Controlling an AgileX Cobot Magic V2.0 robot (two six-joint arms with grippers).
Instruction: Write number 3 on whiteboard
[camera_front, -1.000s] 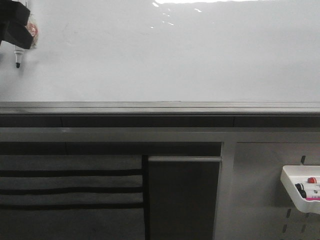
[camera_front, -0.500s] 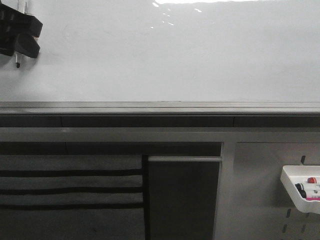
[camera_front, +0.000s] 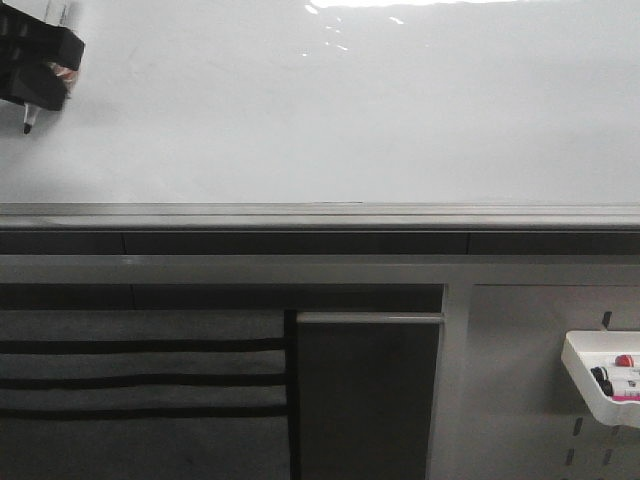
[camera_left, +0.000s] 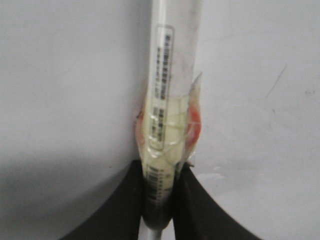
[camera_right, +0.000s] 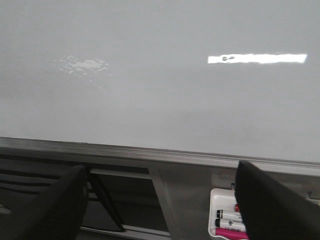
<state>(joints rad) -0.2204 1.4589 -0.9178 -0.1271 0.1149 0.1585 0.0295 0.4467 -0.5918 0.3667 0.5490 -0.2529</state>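
1 marker clamped tight in left gripper, tip angled down off its fingers, whiteboard right behind, no 3 drawn yet.

Glossy smooth whiteboard, grey metal rail, white plastic tray.

Left tool raised high, clamped tight; right tool spread wide.

Glossy white whiteboard, grey rail, black jaws.
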